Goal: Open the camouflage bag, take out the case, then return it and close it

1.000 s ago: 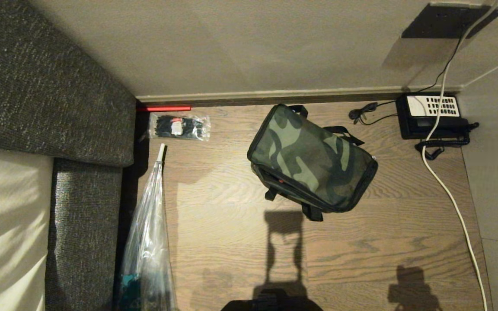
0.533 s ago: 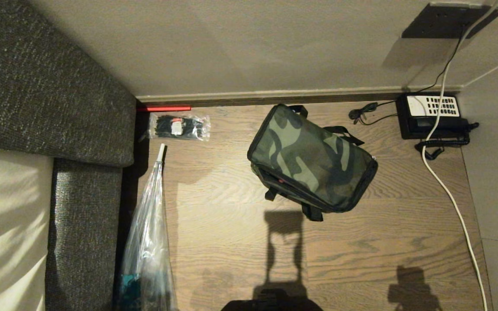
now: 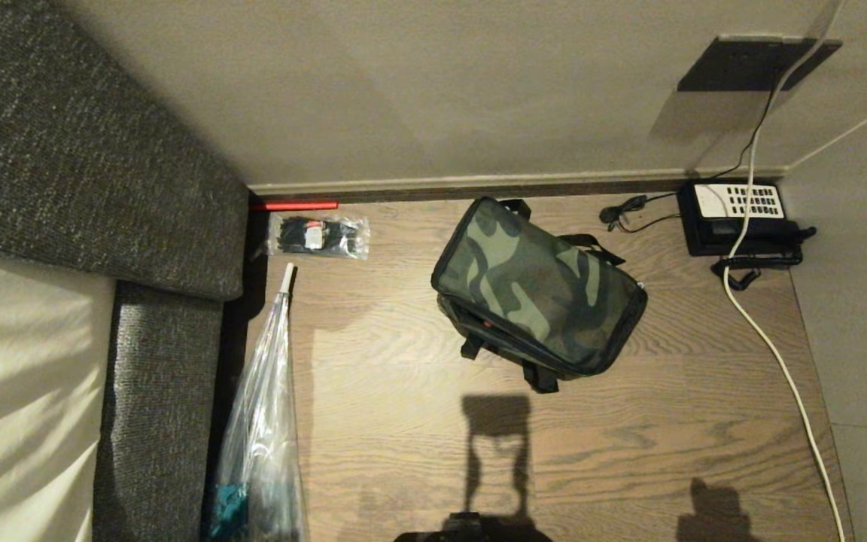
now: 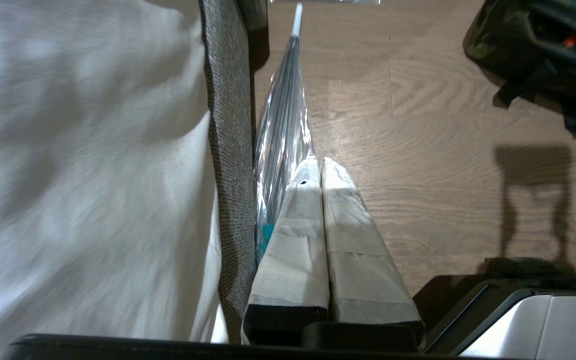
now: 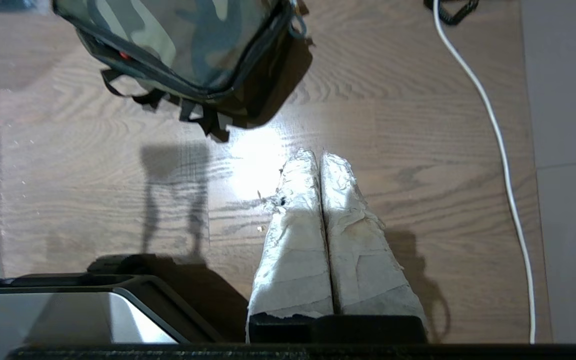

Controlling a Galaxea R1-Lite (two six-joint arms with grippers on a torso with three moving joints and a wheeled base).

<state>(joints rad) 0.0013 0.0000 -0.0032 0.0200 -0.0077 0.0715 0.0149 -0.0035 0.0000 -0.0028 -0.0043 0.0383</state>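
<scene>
1. Camouflage fabric marks the target: the camouflage bag (image 3: 539, 290) lies zipped shut on the wooden floor (image 3: 403, 421), near the skirting board (image 3: 479, 184), turned at an angle to it, lid panel up. The case is not visible; presumably it is inside

2. Both arms hang high and well short of the bag. The left gripper (image 4: 320, 167) has its taped fingers (image 4: 303, 200) pressed together and empty, just beside the folded clear umbrella (image 3: 264, 421); the right gripper (image 5: 320, 160) is likewise closed on nothing, over bare floor on the near side of the bag

3. Likely trouble: the zipper pull (image 5: 295, 27) is small and sits at the bag's corner; a closed or poorly aimed pinch could slide off it

4. With nothing anchoring it, the soft bag may drag or spin across the floor when the zipper is tugged, so one arm probably has to brace it

5. Black straps (image 3: 543, 376) trail off the bag's near edge and could snag fingers

6. To the right of the bag, the black telephone (image 3: 738, 218) and white cable (image 3: 772, 354) could be caught by a wide right-arm swing; to its left, the packet of cable ties (image 3: 317, 235) lies well apart
</scene>
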